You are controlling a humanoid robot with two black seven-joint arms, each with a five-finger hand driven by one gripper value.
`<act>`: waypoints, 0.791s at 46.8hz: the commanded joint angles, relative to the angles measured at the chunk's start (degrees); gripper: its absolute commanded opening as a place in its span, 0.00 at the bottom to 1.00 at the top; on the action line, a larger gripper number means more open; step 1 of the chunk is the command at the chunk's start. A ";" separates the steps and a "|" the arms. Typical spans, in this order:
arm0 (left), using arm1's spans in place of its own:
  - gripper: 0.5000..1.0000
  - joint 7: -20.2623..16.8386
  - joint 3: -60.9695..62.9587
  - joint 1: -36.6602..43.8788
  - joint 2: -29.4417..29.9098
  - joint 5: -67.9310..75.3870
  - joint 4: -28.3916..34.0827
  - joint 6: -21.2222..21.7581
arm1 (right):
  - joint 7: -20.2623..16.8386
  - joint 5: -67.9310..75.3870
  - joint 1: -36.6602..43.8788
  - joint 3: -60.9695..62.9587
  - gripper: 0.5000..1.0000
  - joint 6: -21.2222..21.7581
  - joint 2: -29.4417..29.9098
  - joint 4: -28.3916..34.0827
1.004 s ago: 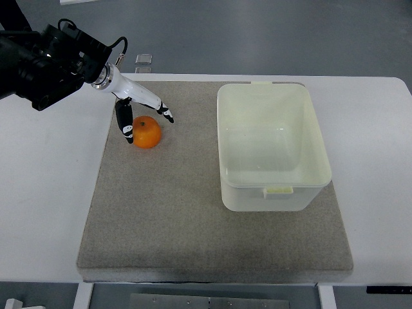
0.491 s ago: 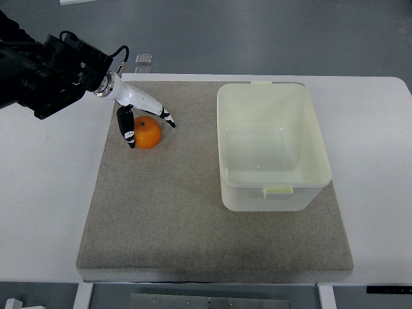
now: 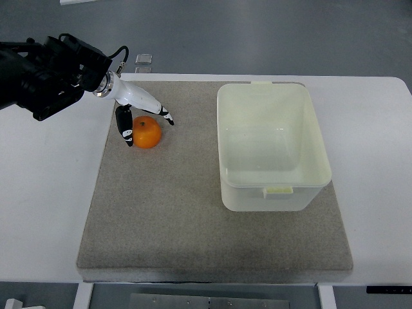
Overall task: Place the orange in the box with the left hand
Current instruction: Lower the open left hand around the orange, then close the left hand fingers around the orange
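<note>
A white table [image 3: 45, 212] fills the view, with a grey floor [image 3: 257, 32] beyond its far edge. A grey felt mat [image 3: 193, 219] covers the middle of the table, its near edge close to the bottom of the picture.

Nearest on the mat, toward 3 o'clock from its centre, stands a pale plastic box [image 3: 273, 145]. It is upright and open at the top, with a small tab on its near rim and another on its far rim. Nothing shows inside it.

Farther back, at about 10 o'clock on the mat, the orange [image 3: 147, 132] rests on the felt, well apart from the box. The left hand [image 3: 136, 111] reaches in from the upper left, its dark arm [image 3: 45, 74] crossing the table's corner. The fingers [image 3: 127, 129] are spread around the fruit: one dark-tipped finger stands just at the orange's 9 o'clock side, and another points past its 1 o'clock side. Whether they touch the skin cannot be told, and the orange is not lifted.

Beyond the mat, at 12 o'clock from the hand, a small grey block [image 3: 143, 59] sits at the table's far edge.
</note>
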 commanded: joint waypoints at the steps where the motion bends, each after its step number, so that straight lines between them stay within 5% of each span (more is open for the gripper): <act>1: 0.98 0.00 0.02 0.05 -0.08 0.06 0.00 0.02 | 0.00 0.00 -0.05 0.00 0.89 0.00 0.00 0.00; 37: 0.98 0.00 -0.51 1.81 -1.31 0.32 0.00 2.66 | 0.00 0.00 0.03 0.00 0.89 0.00 0.00 0.00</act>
